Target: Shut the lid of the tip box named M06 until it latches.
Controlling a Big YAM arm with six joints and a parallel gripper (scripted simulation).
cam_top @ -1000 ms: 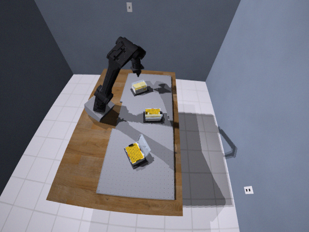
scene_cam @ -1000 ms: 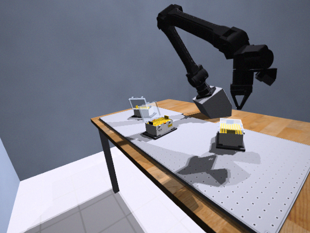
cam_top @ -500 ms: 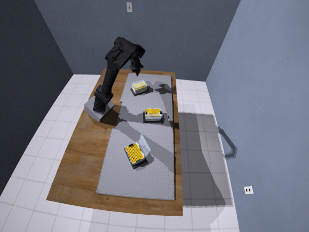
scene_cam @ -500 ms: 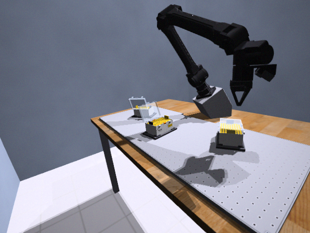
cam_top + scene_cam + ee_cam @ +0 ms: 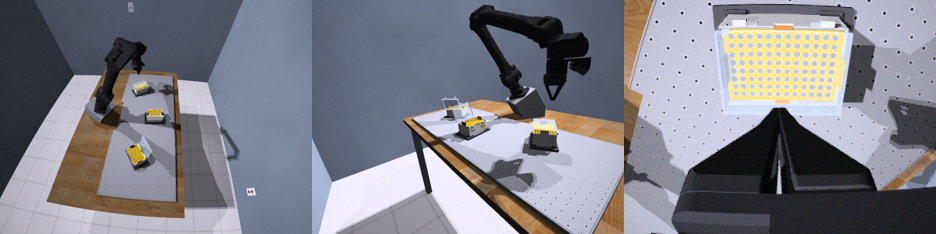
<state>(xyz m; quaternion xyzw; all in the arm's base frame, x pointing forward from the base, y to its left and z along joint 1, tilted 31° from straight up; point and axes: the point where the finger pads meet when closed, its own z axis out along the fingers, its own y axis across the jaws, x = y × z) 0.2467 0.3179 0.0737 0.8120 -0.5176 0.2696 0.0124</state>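
Observation:
Three grey tip boxes with yellow tip racks sit on dark holder plates on the perforated board (image 5: 141, 181) (image 5: 576, 176) (image 5: 684, 41). The box below my gripper (image 5: 140, 88) (image 5: 544, 134) (image 5: 782, 68) has its clear lid lying flat over the rack. My gripper (image 5: 138, 71) (image 5: 552, 97) (image 5: 779, 117) is shut and empty. It hangs well above this box, over its near edge in the wrist view. The middle box (image 5: 154, 115) (image 5: 472, 128) and the end box (image 5: 136, 155) (image 5: 451, 111) have their lids standing open. I cannot read any sticker.
The board lies on a wooden table (image 5: 80, 151) (image 5: 589, 123). The arm's grey base (image 5: 100, 109) (image 5: 528, 105) stands on the wood beside the board, between the shut box and the middle box. The table's edge runs close along the board's far side.

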